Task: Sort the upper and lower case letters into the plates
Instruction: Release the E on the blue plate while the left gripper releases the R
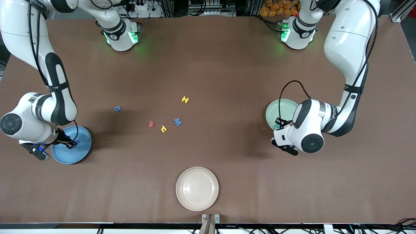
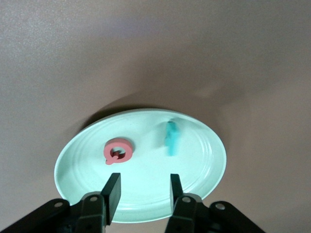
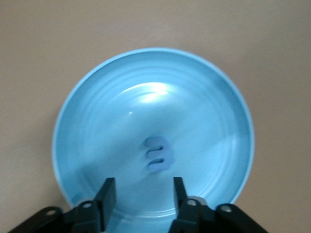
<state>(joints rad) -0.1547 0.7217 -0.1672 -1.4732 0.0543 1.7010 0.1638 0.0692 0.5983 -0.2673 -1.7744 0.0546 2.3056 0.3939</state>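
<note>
Brown table (image 1: 227, 65) (5 letters loose) holds 3 plates.

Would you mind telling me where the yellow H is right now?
In the front view the yellow H lies on the bare table mid-table, farther from the front camera than the blue M, its nearest neighbour.

Even overhead light; soft arm shadows fall on the worktop (image 1: 208, 65). Glare streaks the blue plate (image 3: 97, 97), and both wrist views are slightly soft.
</note>
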